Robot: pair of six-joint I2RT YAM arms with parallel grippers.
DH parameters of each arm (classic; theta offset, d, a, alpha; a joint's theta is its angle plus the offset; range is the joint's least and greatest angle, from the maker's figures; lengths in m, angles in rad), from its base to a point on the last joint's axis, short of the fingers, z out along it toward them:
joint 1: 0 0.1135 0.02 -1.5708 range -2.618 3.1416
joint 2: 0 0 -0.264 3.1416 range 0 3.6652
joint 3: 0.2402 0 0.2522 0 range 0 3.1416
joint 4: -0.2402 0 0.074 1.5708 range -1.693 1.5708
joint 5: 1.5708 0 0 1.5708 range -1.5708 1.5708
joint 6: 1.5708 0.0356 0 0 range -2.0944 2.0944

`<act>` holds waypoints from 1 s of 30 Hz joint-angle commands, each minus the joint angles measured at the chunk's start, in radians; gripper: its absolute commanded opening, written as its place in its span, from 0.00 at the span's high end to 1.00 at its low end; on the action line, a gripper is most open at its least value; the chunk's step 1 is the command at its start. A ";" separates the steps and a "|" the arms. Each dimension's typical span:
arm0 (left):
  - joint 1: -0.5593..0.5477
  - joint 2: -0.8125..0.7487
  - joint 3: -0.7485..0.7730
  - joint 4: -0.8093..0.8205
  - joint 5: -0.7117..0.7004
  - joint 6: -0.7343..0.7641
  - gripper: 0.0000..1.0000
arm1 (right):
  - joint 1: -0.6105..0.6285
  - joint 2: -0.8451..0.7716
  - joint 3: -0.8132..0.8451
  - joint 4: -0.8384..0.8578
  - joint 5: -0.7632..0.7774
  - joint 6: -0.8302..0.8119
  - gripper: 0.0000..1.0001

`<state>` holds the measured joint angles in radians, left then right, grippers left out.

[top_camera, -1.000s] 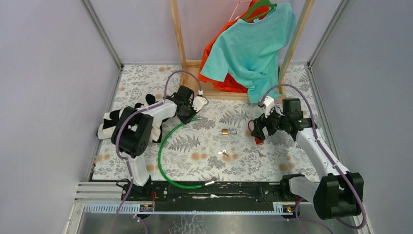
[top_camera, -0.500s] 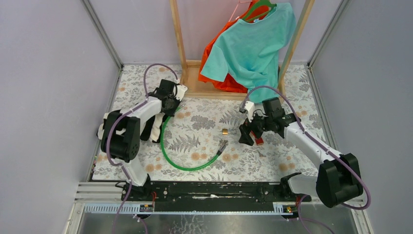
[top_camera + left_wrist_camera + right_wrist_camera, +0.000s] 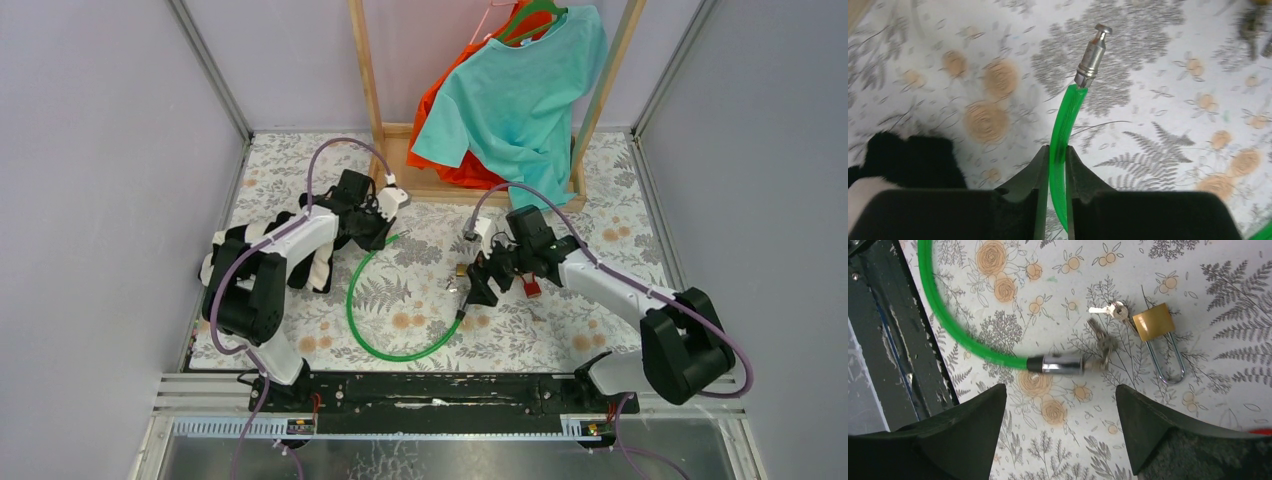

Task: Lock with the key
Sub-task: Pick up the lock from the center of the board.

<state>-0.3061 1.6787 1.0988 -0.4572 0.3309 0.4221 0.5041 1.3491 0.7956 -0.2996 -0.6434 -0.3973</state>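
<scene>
A green cable lock (image 3: 352, 300) curves over the flowered table. My left gripper (image 3: 383, 222) is shut on the cable (image 3: 1064, 125) a little behind its bare metal pin end (image 3: 1093, 49). The other end is a metal lock barrel (image 3: 1060, 363) with a bunch of keys (image 3: 1101, 345) at its mouth. Just beyond lies a small brass padlock (image 3: 1153, 322) with its own little key (image 3: 1107, 310). My right gripper (image 3: 1060, 388) hangs open above the table, close to the barrel (image 3: 459, 316), holding nothing.
A black-and-white plush thing (image 3: 235, 250) lies by the left arm, also in the left wrist view (image 3: 908, 160). A wooden rack (image 3: 400, 160) with teal and orange shirts stands at the back. A small red object (image 3: 531, 287) sits under the right arm. A black rail (image 3: 430, 392) borders the near edge.
The left gripper has dragged the cable about, and its barrel end has swung from the near edge to beside the padlock. The right arm has moved left over it, its jaws narrowing slightly.
</scene>
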 commanded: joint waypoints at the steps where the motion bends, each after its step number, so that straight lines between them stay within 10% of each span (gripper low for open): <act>1: -0.042 0.004 -0.006 -0.031 0.109 -0.008 0.98 | 0.057 0.053 -0.001 0.129 0.071 0.142 0.14; 9: -0.043 -0.015 -0.042 0.061 0.007 -0.195 1.00 | 0.070 0.165 0.062 0.039 0.272 0.261 0.18; 18: -0.042 -0.055 -0.089 0.113 -0.075 -0.341 1.00 | 0.070 0.120 0.120 -0.278 0.174 -0.053 0.15; 30: -0.041 -0.023 -0.106 0.201 0.019 -0.588 1.00 | 0.069 0.139 0.067 -0.199 0.334 0.063 0.12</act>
<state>-0.3519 1.6482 0.9958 -0.3656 0.3031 -0.0395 0.5690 1.4952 0.8665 -0.5102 -0.3985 -0.3656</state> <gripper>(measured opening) 0.196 0.873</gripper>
